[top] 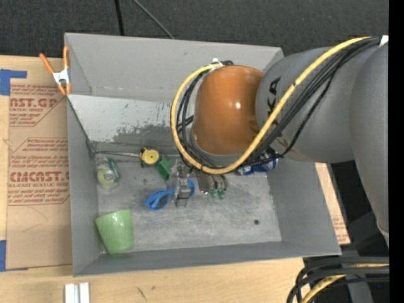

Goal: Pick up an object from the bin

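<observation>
My gripper (201, 184) pokes out from under the arm's orange cover, low over the middle of the bin floor. Just to its left lies a blue plastic piece (157, 199), whose right end reaches up to the gripper. A small green piece (166, 167) sits a little further up and left, close to the gripper's side. A yellow round knob (149, 156) on a thin metal rod lies beyond that, near the back wall.
A light green cup (115, 231) lies on its side in the bin's front left corner. A clear glassy item (106, 173) rests by the left wall. Something blue and white (260, 165) peeks out under the arm at the right.
</observation>
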`<state>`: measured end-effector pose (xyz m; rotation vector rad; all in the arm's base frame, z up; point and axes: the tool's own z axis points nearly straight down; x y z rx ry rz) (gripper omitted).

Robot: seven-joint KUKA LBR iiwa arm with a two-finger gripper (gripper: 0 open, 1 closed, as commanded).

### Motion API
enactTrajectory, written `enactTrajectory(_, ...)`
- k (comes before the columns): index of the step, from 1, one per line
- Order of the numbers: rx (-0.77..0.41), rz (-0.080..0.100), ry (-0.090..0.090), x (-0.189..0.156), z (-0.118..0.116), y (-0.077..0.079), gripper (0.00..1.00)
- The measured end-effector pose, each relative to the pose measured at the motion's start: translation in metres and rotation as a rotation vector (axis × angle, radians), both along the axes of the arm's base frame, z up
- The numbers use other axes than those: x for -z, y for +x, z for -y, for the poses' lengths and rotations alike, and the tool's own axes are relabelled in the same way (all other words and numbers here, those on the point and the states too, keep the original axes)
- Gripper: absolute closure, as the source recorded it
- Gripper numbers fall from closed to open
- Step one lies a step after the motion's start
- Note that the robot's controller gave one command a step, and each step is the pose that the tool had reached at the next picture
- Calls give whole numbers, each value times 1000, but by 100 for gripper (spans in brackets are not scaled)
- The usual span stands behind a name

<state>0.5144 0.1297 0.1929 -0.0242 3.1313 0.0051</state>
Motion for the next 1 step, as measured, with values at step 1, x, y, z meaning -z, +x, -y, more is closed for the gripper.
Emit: enactTrajectory(1,-533,-3,-6,-62,-1,-21,100)
